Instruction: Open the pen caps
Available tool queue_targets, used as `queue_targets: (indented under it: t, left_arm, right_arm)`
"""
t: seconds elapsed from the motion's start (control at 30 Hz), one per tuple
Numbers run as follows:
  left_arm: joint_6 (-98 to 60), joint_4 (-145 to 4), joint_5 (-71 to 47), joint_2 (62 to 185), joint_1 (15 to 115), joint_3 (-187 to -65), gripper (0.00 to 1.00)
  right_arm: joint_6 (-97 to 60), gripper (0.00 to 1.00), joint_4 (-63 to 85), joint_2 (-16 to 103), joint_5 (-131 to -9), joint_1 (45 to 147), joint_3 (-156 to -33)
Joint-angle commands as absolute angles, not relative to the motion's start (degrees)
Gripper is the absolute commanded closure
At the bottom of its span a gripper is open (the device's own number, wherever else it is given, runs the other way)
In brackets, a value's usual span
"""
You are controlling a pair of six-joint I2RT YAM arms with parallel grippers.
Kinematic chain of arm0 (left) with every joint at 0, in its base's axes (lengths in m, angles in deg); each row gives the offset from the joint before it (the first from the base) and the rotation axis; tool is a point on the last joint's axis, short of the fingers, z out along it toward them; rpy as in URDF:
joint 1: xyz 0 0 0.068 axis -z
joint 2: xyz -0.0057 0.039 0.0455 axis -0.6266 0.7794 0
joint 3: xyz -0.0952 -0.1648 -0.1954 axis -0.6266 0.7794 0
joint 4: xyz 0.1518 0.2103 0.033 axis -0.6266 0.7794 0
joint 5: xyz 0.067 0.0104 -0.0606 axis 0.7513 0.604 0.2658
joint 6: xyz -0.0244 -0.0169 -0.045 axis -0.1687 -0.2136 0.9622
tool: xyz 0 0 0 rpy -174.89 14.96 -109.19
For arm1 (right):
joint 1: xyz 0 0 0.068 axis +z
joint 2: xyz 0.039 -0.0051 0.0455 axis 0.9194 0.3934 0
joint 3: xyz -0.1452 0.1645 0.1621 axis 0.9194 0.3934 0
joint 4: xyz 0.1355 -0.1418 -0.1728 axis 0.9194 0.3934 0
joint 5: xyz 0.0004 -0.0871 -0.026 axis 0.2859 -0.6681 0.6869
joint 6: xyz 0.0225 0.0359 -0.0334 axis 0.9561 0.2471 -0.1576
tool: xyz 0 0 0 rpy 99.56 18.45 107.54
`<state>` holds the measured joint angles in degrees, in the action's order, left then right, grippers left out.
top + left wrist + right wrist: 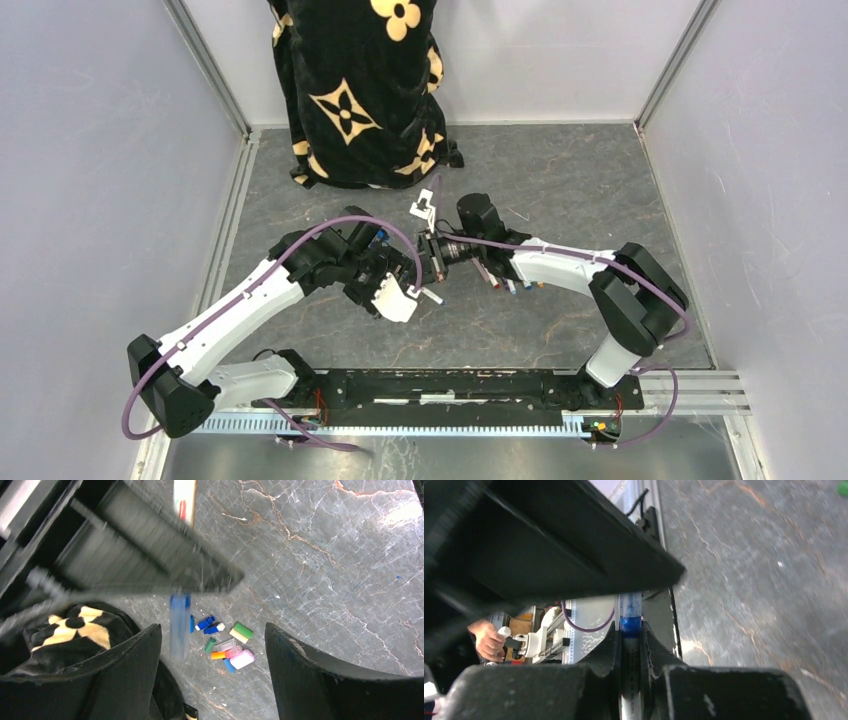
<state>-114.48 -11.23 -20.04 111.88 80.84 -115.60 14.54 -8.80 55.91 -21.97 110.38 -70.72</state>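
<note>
Blue-ended pen [179, 625], heavily blurred

The top camera looks steeply down on the counter [560, 180] from behind me at six o'clock. My wrist cameras sit close behind my left claw [212, 630] and right claw [630, 632]; both catch the same pen [180, 625] [630, 622].

You had the pen caps [227, 647] clustered together on the table [325, 555] beneath your left hand [212, 630]. The pen [630, 612] sat in your right hand [631, 634], just right of the left. Other pens [500, 280] lay under the right forearm [550, 262]; the cloth [360, 90] stood behind.
</note>
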Motion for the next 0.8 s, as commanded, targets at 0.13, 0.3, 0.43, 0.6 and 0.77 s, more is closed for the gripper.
queue_targets:
  t: [0.13, 0.3, 0.43, 0.6, 0.77]
  left_arm:
    - [-113.16, -15.23, -21.22, 112.29, 81.56, -114.82, 0.35]
    - [-114.57, -15.60, -20.62, 112.46, 81.51, -115.00, 0.75]
    - [-116.44, -15.58, -19.74, 112.17, 81.51, -114.49, 0.97]
    - [-116.29, -15.52, -18.59, 112.18, 81.51, -114.60, 0.98]
    - [-115.79, -17.29, -17.40, 111.57, 81.51, -113.60, 0.98]
  right_arm:
    - [18.03, 1.00, -13.64, 62.78, -15.65, 112.27, -82.15]
    - [17.95, 1.00, -13.39, 66.25, -13.71, 113.34, -85.95]
    - [17.18, 0.85, -12.37, 67.60, -13.04, 113.49, -86.90]
    - [8.83, 0.73, -1.52, 65.86, -14.87, 112.46, -86.12]
    - [7.93, 0.88, 1.83, 65.26, -17.27, 111.03, -86.21]
